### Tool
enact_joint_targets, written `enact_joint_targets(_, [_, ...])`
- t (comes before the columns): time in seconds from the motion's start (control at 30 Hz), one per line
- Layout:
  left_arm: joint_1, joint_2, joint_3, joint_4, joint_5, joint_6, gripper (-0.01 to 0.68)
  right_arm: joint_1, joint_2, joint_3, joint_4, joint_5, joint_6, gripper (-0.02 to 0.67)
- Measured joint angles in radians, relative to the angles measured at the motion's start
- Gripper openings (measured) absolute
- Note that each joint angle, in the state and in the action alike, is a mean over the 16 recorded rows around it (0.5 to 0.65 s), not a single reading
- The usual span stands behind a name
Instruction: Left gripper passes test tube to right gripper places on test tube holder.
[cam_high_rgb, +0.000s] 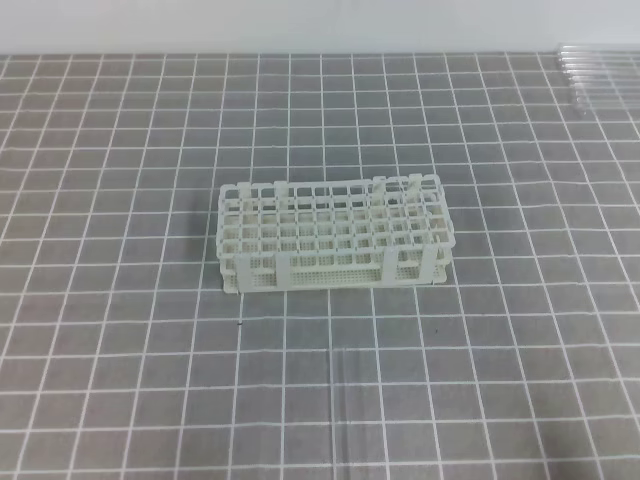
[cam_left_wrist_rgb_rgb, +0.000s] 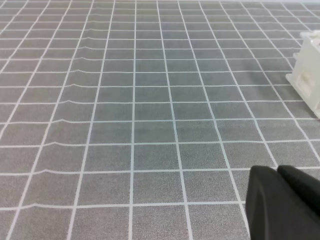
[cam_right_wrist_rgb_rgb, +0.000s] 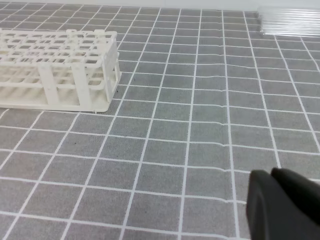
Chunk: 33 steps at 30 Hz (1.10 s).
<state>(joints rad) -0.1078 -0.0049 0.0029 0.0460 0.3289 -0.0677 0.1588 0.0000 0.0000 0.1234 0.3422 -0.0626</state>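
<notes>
The white test tube holder (cam_high_rgb: 330, 235) stands mid-table with no tube visible in its holes; the right wrist view has it at the upper left (cam_right_wrist_rgb_rgb: 55, 70), and one corner (cam_left_wrist_rgb_rgb: 309, 70) shows in the left wrist view. Several clear test tubes (cam_high_rgb: 600, 65) lie side by side at the far right back edge, also seen as test tubes (cam_right_wrist_rgb_rgb: 290, 20) by the right wrist. Neither arm appears in the exterior view. Only the black tip of the left gripper (cam_left_wrist_rgb_rgb: 276, 171) shows, low over bare mat, its jaws together and holding nothing. The right gripper (cam_right_wrist_rgb_rgb: 272, 173) looks the same.
A grey mat with a white grid (cam_high_rgb: 150, 380) covers the whole table. A pale wall (cam_high_rgb: 300, 25) runs along the back edge. The mat has slight ripples on its left side in the left wrist view.
</notes>
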Motion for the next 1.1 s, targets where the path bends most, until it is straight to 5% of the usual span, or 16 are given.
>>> enact_joint_targets(1.1, [0.0,-0.012,0.005,-0.053,-0.12,-0.001,-0.002,0.0,0.0,0.0,0.0,0.0,0.0,-0.013])
